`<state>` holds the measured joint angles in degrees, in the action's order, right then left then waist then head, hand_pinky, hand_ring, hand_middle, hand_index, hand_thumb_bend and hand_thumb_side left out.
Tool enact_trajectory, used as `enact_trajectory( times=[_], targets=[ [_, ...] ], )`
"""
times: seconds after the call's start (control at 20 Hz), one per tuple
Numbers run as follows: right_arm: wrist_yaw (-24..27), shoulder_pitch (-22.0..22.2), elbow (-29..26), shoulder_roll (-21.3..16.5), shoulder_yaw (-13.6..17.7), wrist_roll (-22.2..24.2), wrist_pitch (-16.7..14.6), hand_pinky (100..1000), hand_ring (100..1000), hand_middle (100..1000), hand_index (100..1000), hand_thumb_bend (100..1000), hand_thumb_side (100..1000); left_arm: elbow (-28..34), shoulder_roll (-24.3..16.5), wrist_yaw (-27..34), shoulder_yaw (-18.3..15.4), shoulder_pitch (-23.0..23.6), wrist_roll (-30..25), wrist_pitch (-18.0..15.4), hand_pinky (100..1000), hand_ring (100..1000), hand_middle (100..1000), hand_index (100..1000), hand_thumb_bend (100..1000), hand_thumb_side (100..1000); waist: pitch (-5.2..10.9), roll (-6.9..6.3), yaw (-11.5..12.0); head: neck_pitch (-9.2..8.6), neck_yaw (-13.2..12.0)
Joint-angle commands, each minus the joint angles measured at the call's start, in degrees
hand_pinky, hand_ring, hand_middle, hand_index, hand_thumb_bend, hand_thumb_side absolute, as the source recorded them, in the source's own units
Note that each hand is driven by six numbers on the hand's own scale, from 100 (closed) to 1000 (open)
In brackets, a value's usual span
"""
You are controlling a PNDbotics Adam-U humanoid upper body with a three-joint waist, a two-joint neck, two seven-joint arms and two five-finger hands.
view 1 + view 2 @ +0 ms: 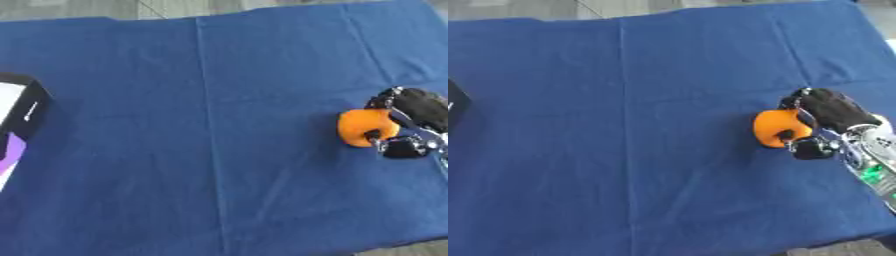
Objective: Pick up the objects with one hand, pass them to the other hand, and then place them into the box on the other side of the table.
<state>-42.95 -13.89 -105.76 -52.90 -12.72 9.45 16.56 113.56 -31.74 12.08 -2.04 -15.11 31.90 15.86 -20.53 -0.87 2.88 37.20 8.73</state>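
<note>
Gripping the orange object (365,127) at the frame's right edge, the right hand (826,125) curls its fingers (785,135) round it on the blue-clothed surface (201,125). The box (19,122) waits at far left, so a handover seems needed; no left hand shows.

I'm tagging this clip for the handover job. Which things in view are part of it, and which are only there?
Part of the job:
- orange object, round, on the cloth at the right
- right hand, fingers curled round the orange object
- box, black, at the table's left edge

Only there:
- blue cloth covering the table
- grey floor beyond the far edge
</note>
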Motion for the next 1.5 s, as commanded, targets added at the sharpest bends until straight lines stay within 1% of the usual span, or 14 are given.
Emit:
enact_trajectory(
  times=[0.05, 0.2, 0.35, 0.45, 0.55, 0.65, 0.7, 0.75, 0.9, 1.05, 1.1, 1.15, 1.3, 1.5],
  targets=[
    [1.9, -0.6, -0.3, -0.6, 0.4, -2.7, -0.3, 823, 629, 429, 556, 100, 100, 1.0, -0.9, 0.1, -0.6, -0.2, 0.1, 0.0, 793, 714, 686, 818, 303, 860, 0.83, -0.03, 0.0, -0.42, 0.2],
    [6.2, -1.0, -2.1, -0.3, 1.3, -3.7, 0.3, 808, 614, 412, 549, 100, 100, 1.0, -1.2, -0.2, -0.6, -0.4, 0.1, -0.1, 793, 711, 685, 821, 300, 859, 0.97, -0.04, 0.0, -0.20, 0.0],
    [13.5, -1.8, -6.8, 0.7, 2.9, -5.2, 1.7, 799, 606, 408, 555, 100, 100, 1.0, -2.0, -1.0, -0.6, -0.8, -0.1, 0.0, 792, 711, 695, 839, 300, 859, 1.27, -0.12, -0.3, 0.12, -0.5],
    [18.6, -3.4, -8.3, 1.9, 3.7, -7.4, 1.2, 801, 601, 407, 561, 100, 100, 1.0, -2.7, -1.6, -0.4, -1.2, -0.5, 0.1, 792, 714, 710, 857, 302, 864, 1.57, -0.20, -0.5, 0.43, -0.8],
    [24.6, -5.4, -8.7, 3.7, 4.1, -10.0, -0.7, 809, 595, 408, 566, 100, 183, 1.0, -3.6, -2.0, -0.1, -1.8, -1.0, 0.5, 792, 714, 712, 858, 299, 859, 1.92, -0.31, -0.7, 0.77, -1.1],
    [30.1, -7.0, -8.8, 5.3, 3.8, -12.1, -2.4, 809, 586, 406, 568, 100, 316, 1.0, -4.6, -2.2, 0.1, -2.5, -1.5, 0.9, 788, 715, 713, 859, 298, 855, 2.29, -0.40, -0.8, 1.14, -1.2],
    [32.4, -7.7, -8.8, 6.2, 3.5, -12.8, -3.2, 809, 582, 406, 568, 100, 356, 1.0, -5.3, -2.2, 0.3, -2.9, -1.7, 1.1, 786, 715, 713, 860, 299, 851, 2.51, -0.45, -0.9, 1.33, -1.3],
    [34.3, -8.4, -8.8, 7.1, 3.0, -13.4, -3.9, 807, 580, 405, 569, 100, 397, 1.0, -5.9, -2.3, 0.4, -3.3, -2.0, 1.3, 784, 715, 714, 861, 298, 848, 2.73, -0.50, -0.9, 1.47, -1.4],
    [38.7, -10.4, -8.8, 10.5, 1.3, -15.7, -4.6, 802, 577, 408, 573, 100, 456, 1.0, -8.2, -2.6, 1.0, -4.8, -3.0, 2.1, 779, 717, 716, 861, 308, 830, 3.45, -0.70, -1.1, 1.96, -1.6],
    [42.4, -12.4, -8.8, 15.1, -1.7, -20.6, -3.3, 798, 574, 409, 576, 100, 478, 1.0, -11.2, -2.5, 2.3, -7.0, -5.1, 3.2, 775, 719, 720, 865, 311, 823, 4.12, -0.94, -1.3, 2.59, -1.7],
    [43.5, -12.9, -8.8, 16.3, -2.9, -21.8, -2.9, 796, 573, 409, 577, 100, 433, 1.0, -12.1, -2.4, 2.7, -7.6, -5.9, 3.4, 774, 719, 720, 862, 310, 823, 4.27, -1.00, -1.3, 2.75, -1.7],
    [44.6, -13.4, -8.8, 17.4, -4.2, -22.9, -2.5, 794, 573, 411, 579, 100, 497, 1.0, -13.1, -2.2, 3.2, -8.3, -6.9, 3.6, 775, 720, 721, 860, 308, 822, 4.41, -1.06, -1.3, 2.90, -1.8],
    [47.8, -15.0, -8.8, 20.6, -7.8, -26.7, -1.5, 799, 575, 415, 583, 100, 510, 1.0, -15.7, -1.1, 4.7, -10.2, -9.7, 4.5, 777, 722, 722, 858, 301, 828, 4.74, -1.19, -1.4, 3.18, -1.8],
    [49.4, -17.3, -8.8, 22.9, -12.1, -27.0, -1.1, 800, 576, 418, 586, 100, 517, 1.0, -19.8, 0.2, 7.2, -12.7, -15.3, 6.1, 780, 727, 721, 855, 291, 837, 5.10, -1.27, -1.4, 3.69, -2.5]
  ],
)
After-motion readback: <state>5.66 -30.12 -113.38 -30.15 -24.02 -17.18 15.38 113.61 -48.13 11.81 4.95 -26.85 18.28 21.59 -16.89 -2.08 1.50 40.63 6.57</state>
